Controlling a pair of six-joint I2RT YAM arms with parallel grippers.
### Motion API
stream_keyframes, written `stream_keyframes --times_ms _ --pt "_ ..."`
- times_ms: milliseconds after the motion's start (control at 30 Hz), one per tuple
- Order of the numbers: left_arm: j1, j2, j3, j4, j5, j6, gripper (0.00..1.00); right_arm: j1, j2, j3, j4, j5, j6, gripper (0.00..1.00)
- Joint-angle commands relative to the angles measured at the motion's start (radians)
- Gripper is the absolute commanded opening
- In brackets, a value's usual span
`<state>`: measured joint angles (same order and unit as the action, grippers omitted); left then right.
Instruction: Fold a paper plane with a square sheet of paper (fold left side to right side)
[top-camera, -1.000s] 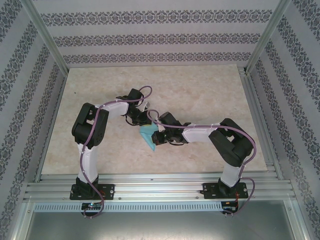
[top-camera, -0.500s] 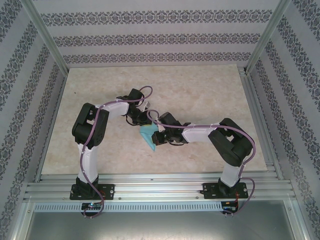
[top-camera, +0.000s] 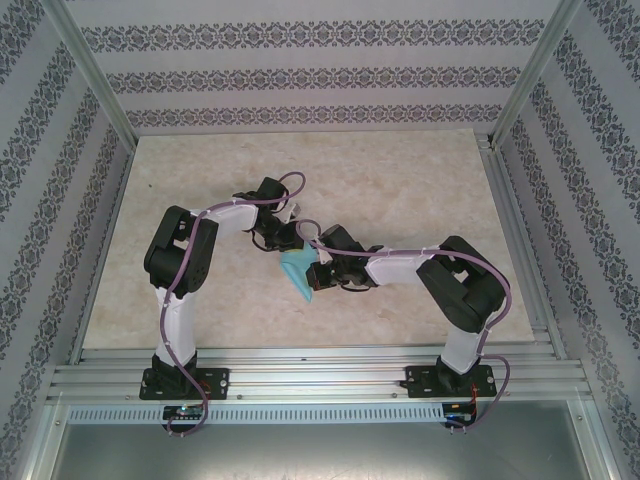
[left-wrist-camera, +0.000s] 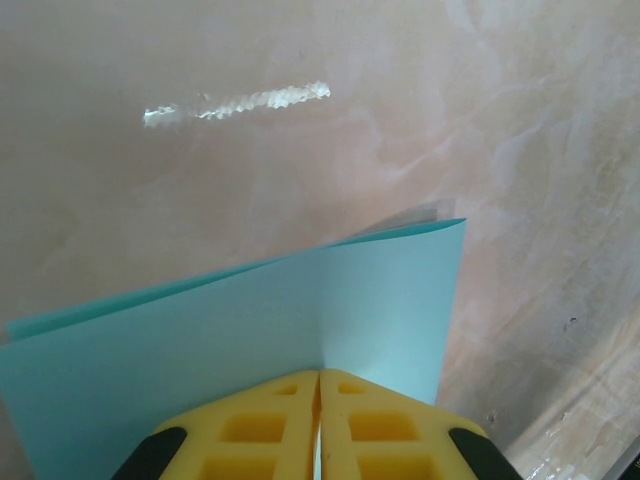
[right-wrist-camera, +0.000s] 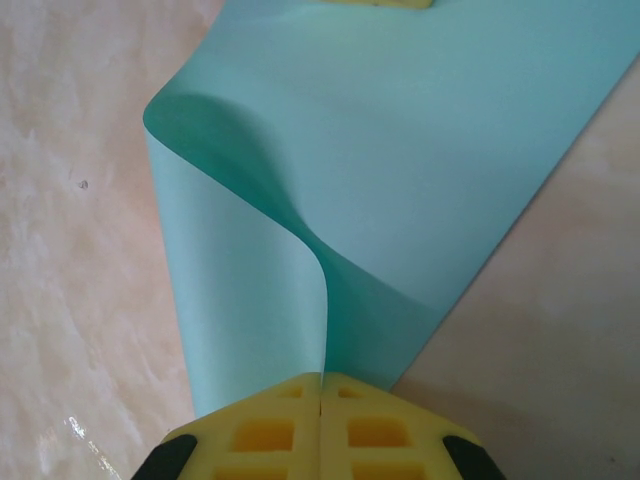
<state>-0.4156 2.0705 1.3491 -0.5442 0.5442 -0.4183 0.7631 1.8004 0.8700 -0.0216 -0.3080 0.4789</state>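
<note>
The square sheet of paper (top-camera: 296, 272) is near the middle of the table (top-camera: 400, 190), between the 2 arms, bent over itself. The left fingers (left-wrist-camera: 245, 430) are shut on it, and the right fingers (right-wrist-camera: 255, 435) pinch the curled side.

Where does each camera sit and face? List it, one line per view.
Top external: above and behind the bases, looking down at the table; both arms show, meeting over the square sheet of paper.
Left wrist: on the left arm, looking down past the left gripper, shut on the sheet.
Right wrist: likewise, right gripper pinching the curled sheet.
Shared: the sheet.
</note>
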Motion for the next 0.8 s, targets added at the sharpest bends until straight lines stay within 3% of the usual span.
stream_keyframes --times_ms 0,767 --pt "-0.022 0.06 -0.012 -0.035 -0.069 0.024 0.09 -0.007 -0.002 -0.01 0.024 0.017 0.013 0.0" --pt "-0.023 0.062 -0.01 -0.034 -0.068 0.024 0.09 -0.016 -0.031 -0.016 0.009 0.033 0.012 0.0"
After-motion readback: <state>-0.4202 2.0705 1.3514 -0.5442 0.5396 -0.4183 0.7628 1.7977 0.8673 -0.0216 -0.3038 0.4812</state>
